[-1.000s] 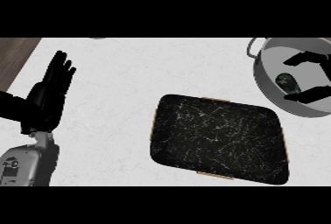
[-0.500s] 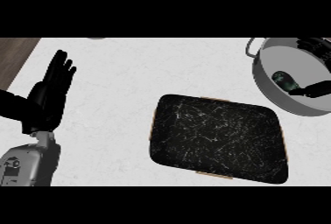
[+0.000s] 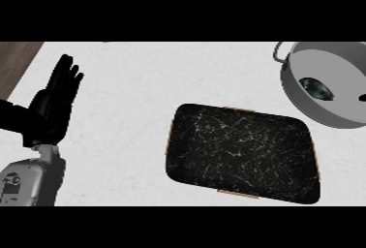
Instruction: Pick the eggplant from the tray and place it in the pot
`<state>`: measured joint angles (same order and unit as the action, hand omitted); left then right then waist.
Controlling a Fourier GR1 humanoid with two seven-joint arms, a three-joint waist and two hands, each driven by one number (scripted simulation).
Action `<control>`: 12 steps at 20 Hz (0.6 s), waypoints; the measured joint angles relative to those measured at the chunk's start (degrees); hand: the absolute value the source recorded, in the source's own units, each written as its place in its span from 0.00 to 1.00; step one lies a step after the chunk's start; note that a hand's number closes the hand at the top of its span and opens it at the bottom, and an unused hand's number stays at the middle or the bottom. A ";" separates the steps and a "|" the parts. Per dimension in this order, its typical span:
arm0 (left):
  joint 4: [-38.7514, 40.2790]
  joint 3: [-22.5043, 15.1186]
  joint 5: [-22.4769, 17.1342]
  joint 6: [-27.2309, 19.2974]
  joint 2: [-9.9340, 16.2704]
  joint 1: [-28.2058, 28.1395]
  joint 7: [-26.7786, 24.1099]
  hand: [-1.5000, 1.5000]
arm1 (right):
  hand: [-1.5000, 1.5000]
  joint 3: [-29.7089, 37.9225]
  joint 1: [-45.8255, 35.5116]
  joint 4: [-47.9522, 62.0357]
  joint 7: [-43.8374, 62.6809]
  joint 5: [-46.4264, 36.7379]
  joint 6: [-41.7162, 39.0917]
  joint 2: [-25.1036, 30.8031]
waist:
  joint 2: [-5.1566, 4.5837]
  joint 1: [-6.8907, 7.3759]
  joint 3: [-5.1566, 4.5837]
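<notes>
Grey pot (image 3: 336,114) at the worktop's right edge already holds the dark eggplant (image 3: 316,88); the black tray (image 3: 243,152) lies bare. Left hand (image 3: 53,104) rests open, fingers up; right hand mostly out of sight. Best withdraw clear of the rim

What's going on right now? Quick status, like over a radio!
Left hand open, resting at the view's left. Right hand almost out of view at the right edge. Eggplant in the pot. Tray bare, nothing in the way.

Open counter (image 3: 143,87) lies between tray (image 3: 243,152) and pot (image 3: 325,82).
</notes>
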<state>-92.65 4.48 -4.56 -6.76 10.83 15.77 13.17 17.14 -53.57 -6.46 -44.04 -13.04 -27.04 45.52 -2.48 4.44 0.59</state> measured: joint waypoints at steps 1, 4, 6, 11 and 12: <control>0.01 -0.10 0.10 -0.03 -0.08 -0.01 -0.11 0.50 | 0.00 0.15 -0.16 -0.10 0.80 0.21 -0.80 0.84 | -0.01 0.04 0.01; -0.33 0.00 -0.11 0.17 -0.04 -0.59 -0.21 0.50 | 0.00 0.54 0.79 -0.54 1.95 0.82 -2.54 2.75 | -0.04 0.12 0.09; -0.35 -0.19 0.04 0.00 -0.27 -0.48 -0.22 0.50 | 0.00 0.69 1.21 -1.01 2.76 1.15 -3.48 3.67 | -0.11 0.03 0.15; -0.79 -0.29 0.11 -0.20 -0.44 -0.38 -0.09 0.50 | 0.00 0.84 2.15 -2.45 4.30 1.78 -4.86 5.47 | -0.21 0.24 0.26; -0.69 -0.30 0.09 -0.19 -0.52 -0.38 -0.20 0.50 | 0.00 0.82 2.41 -2.78 4.45 1.87 -5.04 5.71 | -0.28 0.22 0.28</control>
<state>-93.34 4.18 -4.48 -6.95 10.32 15.39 12.96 17.96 -51.16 -9.24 -39.58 -11.17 -32.08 51.23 -2.76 4.66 0.87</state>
